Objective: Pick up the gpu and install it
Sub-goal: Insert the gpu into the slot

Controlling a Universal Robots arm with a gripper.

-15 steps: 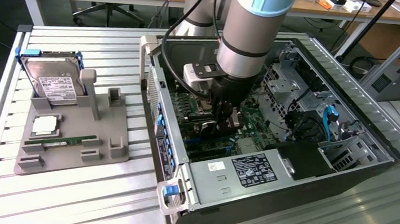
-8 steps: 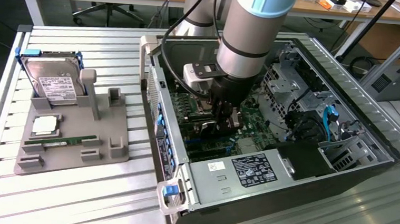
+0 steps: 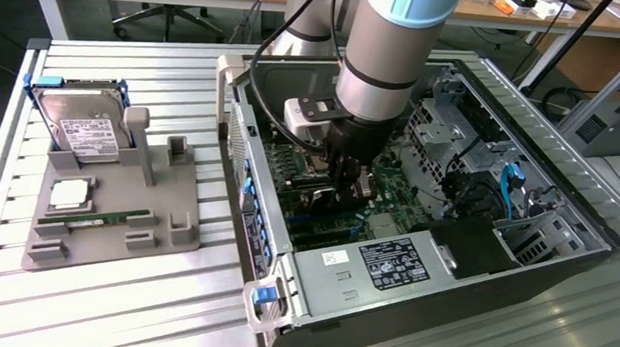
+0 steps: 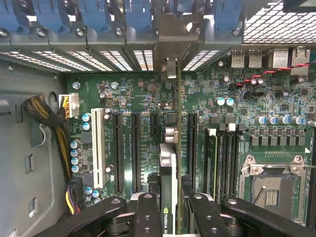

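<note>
Gpu point(image 4: 168, 170) sat clamped edge-on between the two fingers point(image 4: 148, 212) of my claw point(image 4: 168, 200), its thin black upper edge with a small logo facing my wrist camera. I held the gpu upright inside the open computer case point(image 3: 331, 339), which lay on its side on the slatted metal table point(image 3: 115, 307). Beneath the card ran the green motherboard point(image 4: 143, 98) with its row of long black expansion slots point(image 4: 119, 148). The card stood in line with them, with slots on either side, but I could not tell whether its lower edge touched a slot or hung just above it. At the case's rear wall a row of blue latches point(image 4: 138, 15) stood over the vented slot covers. The processor socket point(image 4: 269, 190) lay off to one side. Outside the case, toward the exterior view's left, a grey holder point(image 3: 166, 204) carried a hard drive point(image 3: 86, 129) propped at a tilt and a memory stick point(image 3: 94, 222) standing on its long edge, both well apart from my claw.
</note>
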